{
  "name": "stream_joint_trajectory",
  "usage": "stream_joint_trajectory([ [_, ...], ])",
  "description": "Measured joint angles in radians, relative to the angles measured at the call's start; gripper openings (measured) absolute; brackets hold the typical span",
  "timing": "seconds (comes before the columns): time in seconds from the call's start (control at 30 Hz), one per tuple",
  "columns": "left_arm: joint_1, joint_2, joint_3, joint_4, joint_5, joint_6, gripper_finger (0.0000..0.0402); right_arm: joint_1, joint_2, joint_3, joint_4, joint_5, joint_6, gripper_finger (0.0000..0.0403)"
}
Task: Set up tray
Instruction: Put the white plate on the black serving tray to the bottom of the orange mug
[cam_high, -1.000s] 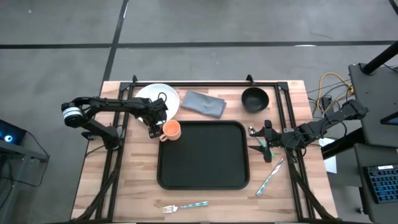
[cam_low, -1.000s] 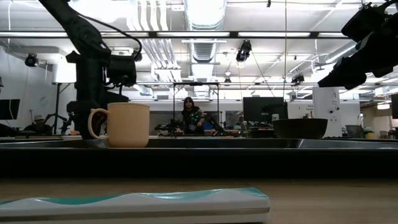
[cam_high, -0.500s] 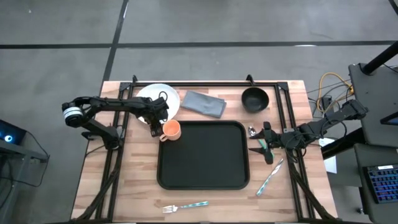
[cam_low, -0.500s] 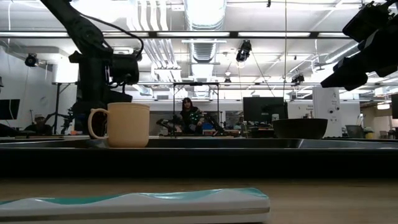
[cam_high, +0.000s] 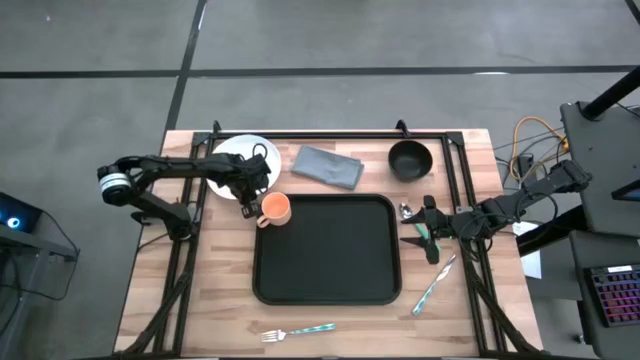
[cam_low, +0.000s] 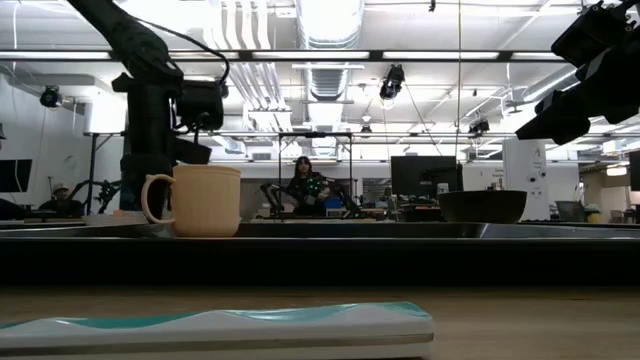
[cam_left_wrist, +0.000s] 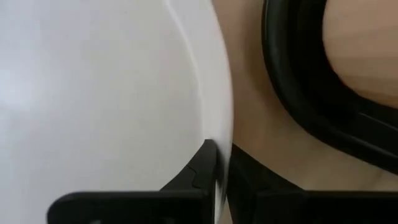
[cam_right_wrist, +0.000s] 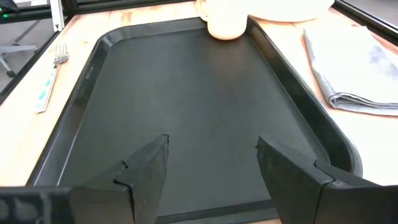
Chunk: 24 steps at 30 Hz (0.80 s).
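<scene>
Beside the tray (cam_high: 325, 250), left gripper (cam_high: 247, 193) pinches white plate (cam_high: 243, 160) rim.

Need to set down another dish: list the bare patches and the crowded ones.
Free: most of the tray floor, except its corner holding the orange mug; bare wood between tray and fork. Crowded: the far edge, with white plate, left gripper, napkin and black bowl.

The high view looks straight down on the whole table. The low view sits at tabletop height, level across it, with the mug (cam_low: 203, 200) and bowl (cam_low: 482, 206) it shares with the overhead. The left wrist view presses close against the plate (cam_left_wrist: 93, 93); the right wrist view faces along the tray (cam_right_wrist: 186, 112)
</scene>
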Motion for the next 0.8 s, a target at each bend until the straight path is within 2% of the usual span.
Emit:
stream_joint_trajectory([
  [0.33,-0.06,-0.106,0.133,-0.165,-0.009,-0.106,0.0001,0.0,0.0,0.0,0.018,0.002,0.001,0.0229],
  [0.5,-0.12,-0.121,0.271,-0.299,-0.051,-0.147,0.0002,0.0,0.0,0.0,0.02,0.003,0.0,0.0228],
  [0.8,-0.262,-0.093,0.546,-0.43,-0.149,-0.188,0.0001,0.0,0.0,0.0,0.021,0.003,-0.016,0.0228],
])
